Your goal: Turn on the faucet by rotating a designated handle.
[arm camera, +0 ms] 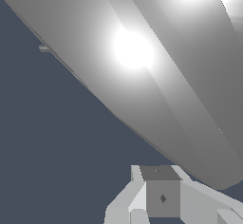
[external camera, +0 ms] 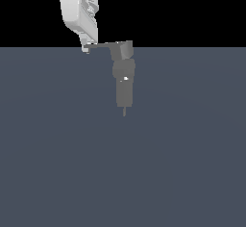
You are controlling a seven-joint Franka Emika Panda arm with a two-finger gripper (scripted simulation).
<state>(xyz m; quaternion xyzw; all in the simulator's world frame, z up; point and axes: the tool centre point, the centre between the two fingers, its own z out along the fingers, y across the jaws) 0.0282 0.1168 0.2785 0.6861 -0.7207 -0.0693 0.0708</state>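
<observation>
The faucet (external camera: 124, 84) is a matte-grey upright body with a rounded middle block, a white spot (external camera: 126, 78) and a thin pin (external camera: 125, 111) at its near end. The handle (external camera: 103, 44) is a thin grey lever that projects from the top block toward the exterior view's left. My gripper (external camera: 86, 48) hangs from the white arm and its fingertips touch the handle's outer tip. In the wrist view the handle (arm camera: 142, 76) fills the frame as a broad, glaring grey slab. The gripper (arm camera: 156, 204) sits just below it, and its fingers (arm camera: 163, 197) show no gap between them.
The faucet stands on a flat dark blue-grey floor (external camera: 182, 163) that reaches a black backdrop. A small grey stub (arm camera: 43, 49) shows beside the handle's edge in the wrist view. Nothing else is in sight.
</observation>
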